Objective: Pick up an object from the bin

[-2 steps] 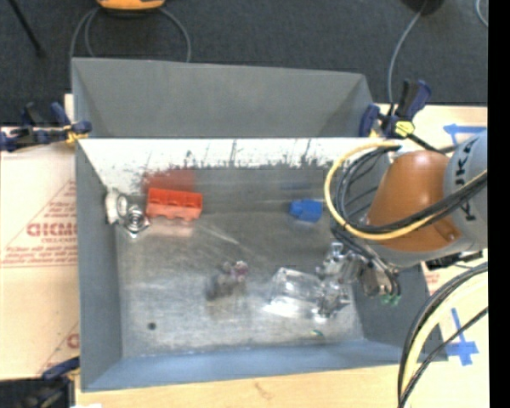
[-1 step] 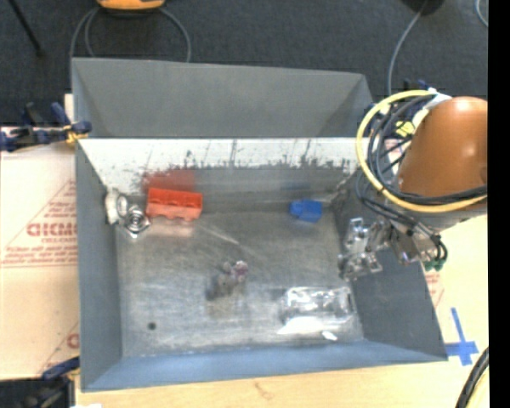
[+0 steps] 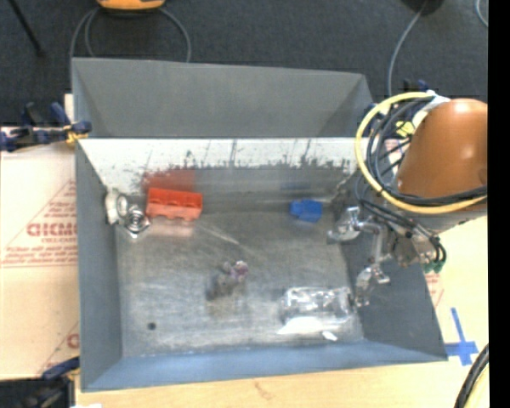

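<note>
My gripper (image 3: 357,257) hangs at the right side of the bin, close to the right wall. Its two metal fingers stand apart, so it is open, and nothing sits between them. The lower fingertip (image 3: 363,289) is right beside a clear crinkled plastic packet (image 3: 316,304) that lies on the floor at the front right. A small blue block (image 3: 305,210) rests against the back wall, just left of the upper fingertip (image 3: 345,228).
A red brick (image 3: 173,203) and a silver-white metal piece (image 3: 126,212) lie at the back left. A small purple-grey thing (image 3: 229,275) sits mid-floor. The arm's orange cover and cables overhang the right rim.
</note>
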Controlling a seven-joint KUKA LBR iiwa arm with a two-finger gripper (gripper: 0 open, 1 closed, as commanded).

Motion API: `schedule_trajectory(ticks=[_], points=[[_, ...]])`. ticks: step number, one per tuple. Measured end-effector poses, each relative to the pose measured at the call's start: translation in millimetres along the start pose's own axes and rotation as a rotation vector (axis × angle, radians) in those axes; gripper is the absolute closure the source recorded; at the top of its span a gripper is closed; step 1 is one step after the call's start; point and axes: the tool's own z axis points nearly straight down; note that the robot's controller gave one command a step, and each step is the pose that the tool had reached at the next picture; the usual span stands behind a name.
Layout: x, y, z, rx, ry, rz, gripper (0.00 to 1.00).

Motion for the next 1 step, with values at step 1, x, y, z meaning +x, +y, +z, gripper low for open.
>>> schedule_trajectory(ticks=[1], points=[[7.6, 1.7, 132.9, -0.002, 0.006, -0.227, 0.00]])
